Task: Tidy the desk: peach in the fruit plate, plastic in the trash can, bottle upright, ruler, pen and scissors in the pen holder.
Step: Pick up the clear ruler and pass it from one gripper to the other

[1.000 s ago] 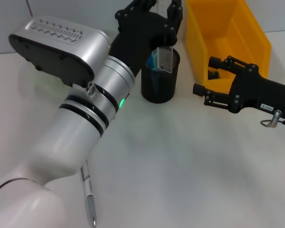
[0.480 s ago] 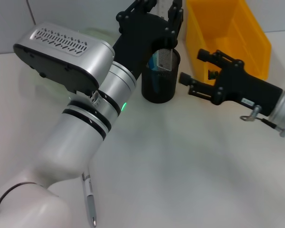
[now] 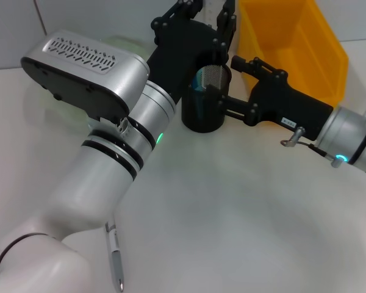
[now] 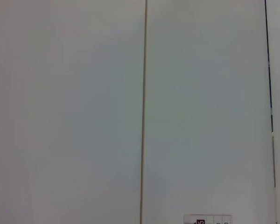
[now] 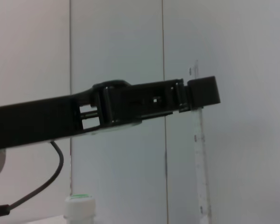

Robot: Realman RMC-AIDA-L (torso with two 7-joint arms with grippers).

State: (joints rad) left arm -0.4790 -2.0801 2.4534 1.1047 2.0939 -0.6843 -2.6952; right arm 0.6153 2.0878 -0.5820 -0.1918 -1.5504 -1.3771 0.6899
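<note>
Two grippers meet at the black pen holder (image 3: 202, 110): the left gripper (image 3: 215, 24) hangs above it, fingers clenched on the clear ruler (image 5: 199, 154) standing in the cup, holding it still, while the right gripper (image 3: 222, 105), fingers released, moves in above the holder, probably to take the ruler. One pen (image 3: 114, 256) lies on the bench (image 3: 232, 213); the yellow bin (image 3: 293, 43) stands beside.

The left arm (image 3: 110, 177) is a thick silver-white tube with black ring seams and a small green light — its wrist carries a grey housing with a slotted vent, then a black gripper body. The right arm (image 3: 354, 137) is silver too, with black bands, a teal light, a thin cable loop and a black, screw-studded gripper (image 3: 232, 85) bearing a small white label.
</note>
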